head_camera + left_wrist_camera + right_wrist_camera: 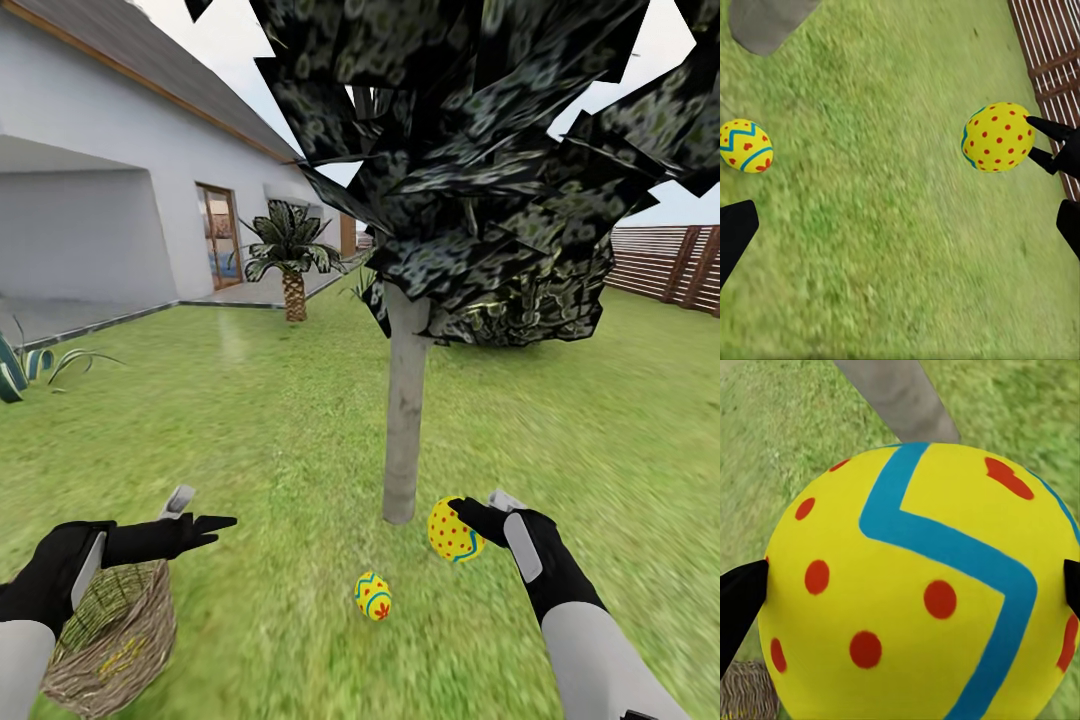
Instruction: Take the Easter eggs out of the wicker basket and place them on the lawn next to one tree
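While one Easter egg (373,596) lies on the lawn (250,420) just short of the grey-trunked tree (404,420), the robot's right gripper (470,522) holds a second Easter egg (452,530) beside the base of the trunk, its black fingers (739,604) pinching the yellow shell from both sides. That egg, dotted red and crossed by a blue zigzag band, hangs close to the grass, near the one already on the ground. The left gripper (205,520) hovers over the wicker basket (115,630) at the near left, its fingers spread and holding nothing. From the left wrist camera, both eggs appear against the grass, the held one (997,137) pinched by dark fingertips. Behind the tree stand a short palm (290,255), a white house (110,200) and a brown slatted fence (665,262). The basket's contents cannot be made out.
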Motion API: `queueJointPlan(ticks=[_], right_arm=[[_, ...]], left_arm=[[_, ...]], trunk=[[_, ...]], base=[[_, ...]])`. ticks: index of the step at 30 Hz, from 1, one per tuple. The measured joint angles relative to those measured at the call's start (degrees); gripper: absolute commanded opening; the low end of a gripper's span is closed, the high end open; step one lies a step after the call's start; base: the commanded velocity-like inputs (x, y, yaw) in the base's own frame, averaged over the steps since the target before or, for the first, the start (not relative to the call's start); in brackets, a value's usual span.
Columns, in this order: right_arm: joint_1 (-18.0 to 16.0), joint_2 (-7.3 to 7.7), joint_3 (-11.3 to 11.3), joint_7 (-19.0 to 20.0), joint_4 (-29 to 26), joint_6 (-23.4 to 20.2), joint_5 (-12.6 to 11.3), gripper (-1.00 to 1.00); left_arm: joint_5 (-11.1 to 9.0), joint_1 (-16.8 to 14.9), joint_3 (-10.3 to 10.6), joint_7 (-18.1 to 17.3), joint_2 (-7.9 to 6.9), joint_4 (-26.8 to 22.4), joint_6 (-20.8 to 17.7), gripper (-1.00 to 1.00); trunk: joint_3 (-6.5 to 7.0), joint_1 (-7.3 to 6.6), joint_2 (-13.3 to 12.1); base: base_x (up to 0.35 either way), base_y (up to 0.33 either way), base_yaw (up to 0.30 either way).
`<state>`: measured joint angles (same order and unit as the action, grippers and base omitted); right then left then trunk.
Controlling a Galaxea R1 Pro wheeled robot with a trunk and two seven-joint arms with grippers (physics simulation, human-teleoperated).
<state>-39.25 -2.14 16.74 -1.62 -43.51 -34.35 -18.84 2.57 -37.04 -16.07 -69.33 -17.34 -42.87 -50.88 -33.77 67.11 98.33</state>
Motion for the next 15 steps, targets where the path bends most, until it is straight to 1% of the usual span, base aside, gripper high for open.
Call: queueJointPlan(ticks=[2,8,12,13,14,15], right_arm=[[0.0,0.00,0.0,0.0,0.0,0.0,0.0,-1.00],[0.0,0.00,0.0,0.0,0.0,0.1,0.1,-1.00],[0.0,0.00,0.0,-0.1,0.0,0.2,0.3,-1.00],[0.0,0.00,0.0,-0.1,0.0,0.2,0.3,-1.00],[0.0,0.00,0.0,-0.1,0.0,0.2,0.3,-1.00],[0.0,-0.04,-0.1,-0.1,0.0,0.2,0.4,-1.00]], left_arm=[[0.0,0.0,0.0,0.1,0.00,0.0,0.0,1.00],[0.0,0.0,0.0,0.1,0.00,0.0,0.0,1.00],[0.1,0.0,-0.1,0.3,0.13,0.0,0.0,1.00],[0.2,0.0,-0.1,0.6,0.20,0.0,0.0,1.00],[0.5,0.0,-0.1,1.7,0.49,0.1,0.2,1.00],[0.7,0.0,-0.1,3.9,0.89,0.1,1.0,1.00]], trunk=[[-0.36,0.44,0.8],[-0.36,0.45,0.8],[-1.08,1.32,2.4],[-1.26,1.54,2.8],[-1.44,1.76,3.2],[-1.62,1.98,3.6]], base=[[0.000,0.000,0.000],[0.000,0.000,0.000],[0.000,0.000,0.000],[0.000,0.000,0.000],[0.000,0.000,0.000],[0.000,0.000,0.000]])
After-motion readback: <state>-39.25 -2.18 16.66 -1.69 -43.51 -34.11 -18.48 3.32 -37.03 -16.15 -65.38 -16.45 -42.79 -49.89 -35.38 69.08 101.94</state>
